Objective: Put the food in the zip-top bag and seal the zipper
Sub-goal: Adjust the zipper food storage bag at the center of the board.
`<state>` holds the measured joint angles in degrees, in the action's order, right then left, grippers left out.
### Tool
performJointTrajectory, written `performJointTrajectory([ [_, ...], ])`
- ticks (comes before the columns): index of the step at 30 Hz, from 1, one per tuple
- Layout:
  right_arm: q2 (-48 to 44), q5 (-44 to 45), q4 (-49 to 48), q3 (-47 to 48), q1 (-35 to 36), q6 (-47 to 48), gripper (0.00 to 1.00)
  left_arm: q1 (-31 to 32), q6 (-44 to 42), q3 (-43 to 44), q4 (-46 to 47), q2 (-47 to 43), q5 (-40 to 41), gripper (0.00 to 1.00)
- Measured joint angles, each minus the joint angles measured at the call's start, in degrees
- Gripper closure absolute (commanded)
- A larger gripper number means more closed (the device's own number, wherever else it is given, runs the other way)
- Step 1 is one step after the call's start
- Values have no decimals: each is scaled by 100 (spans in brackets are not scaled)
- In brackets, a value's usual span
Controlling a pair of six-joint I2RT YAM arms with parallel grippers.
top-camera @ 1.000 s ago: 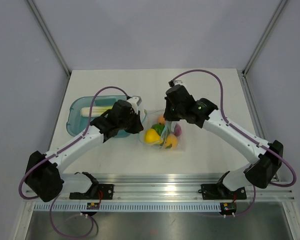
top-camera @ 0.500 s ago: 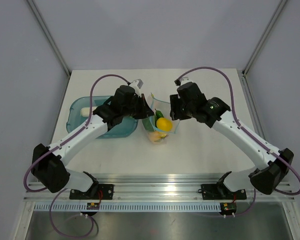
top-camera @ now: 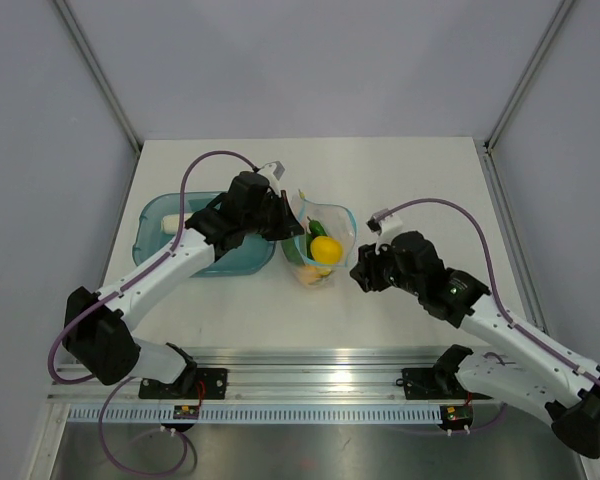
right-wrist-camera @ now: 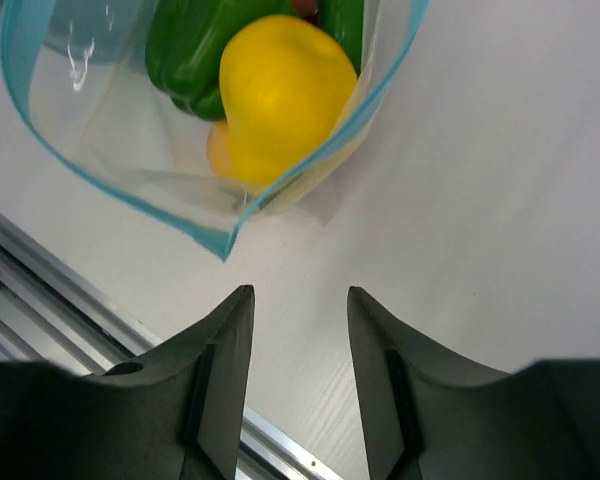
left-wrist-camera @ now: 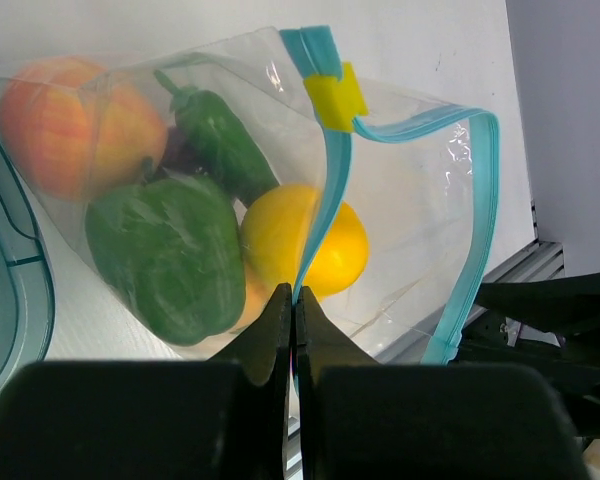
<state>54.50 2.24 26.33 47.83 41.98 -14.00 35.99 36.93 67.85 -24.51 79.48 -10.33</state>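
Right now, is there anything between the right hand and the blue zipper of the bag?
Nothing visible. The right hand is open and empty, and only bare table lies between it and the zipper at the near corner of the bag. The left hand pinches the zipper from the other side.

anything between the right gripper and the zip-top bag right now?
Nothing. The right wrist view shows only bare white table between the open right gripper and the zip-top bag's near corner; the top view agrees.
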Motion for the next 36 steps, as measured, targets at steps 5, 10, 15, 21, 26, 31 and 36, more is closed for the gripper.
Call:
performJointTrajectory([
  [5, -955, -332, -826, -1132, 57, 492, 48, -17, -7, 2, -7, 0, 4, 100],
  [10, -868, -439, -1399, -1141, 229, 817, 44, -50, -9, 4, -13, 0, 4, 100],
  [15, -313, -275, -1786, -1108, 621, 1036, 46, -72, -7, 4, -50, 2, 4, 100],
  [21, -92, 173, -2350, -1056, 868, 1082, 57, -81, -4, 4, -76, 15, 2, 100],
  [26, 179, 514, -2610, -874, 1027, 1060, 88, -83, -2, 4, -96, 15, 4, 100],
  [31, 330, 758, -2662, -796, 1056, 962, 100, -83, -2, 4, -107, 15, 2, 91],
  [36, 173, 929, -2664, -828, 1060, 1040, 100, -118, -107, 2, -133, -26, -4, 44],
])
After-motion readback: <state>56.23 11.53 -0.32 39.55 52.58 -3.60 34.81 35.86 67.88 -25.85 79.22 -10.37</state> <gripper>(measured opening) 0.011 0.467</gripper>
